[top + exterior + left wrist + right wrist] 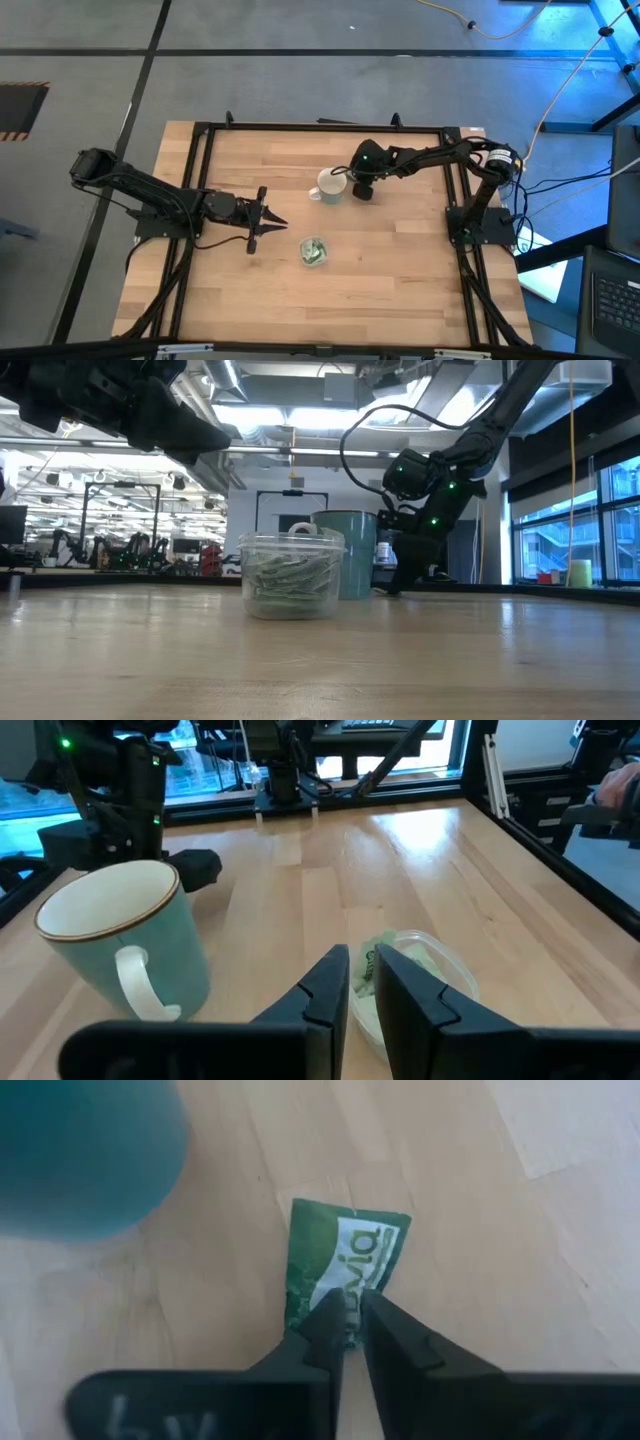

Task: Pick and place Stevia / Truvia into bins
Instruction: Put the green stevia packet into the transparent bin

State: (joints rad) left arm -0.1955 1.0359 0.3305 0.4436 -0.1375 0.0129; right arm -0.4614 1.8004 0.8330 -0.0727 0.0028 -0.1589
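Tabletop (400,270): light wood.
Right end effector (353,1312): pinching green Stevia sachet (335,1250) beside mug (330,186).
Left end effector (362,982): nearly pressed together, above table left of clear cup (313,251).

You can read only one bit of print: green letters "via" on the green sachet (340,1265) lying on the table beside the mug (85,1150), seen in the right wrist view. The start of the word is cut off by the fingers (325,1325) at the sachet's edge. Print on the sachets in the cup (292,575) is too small to read.
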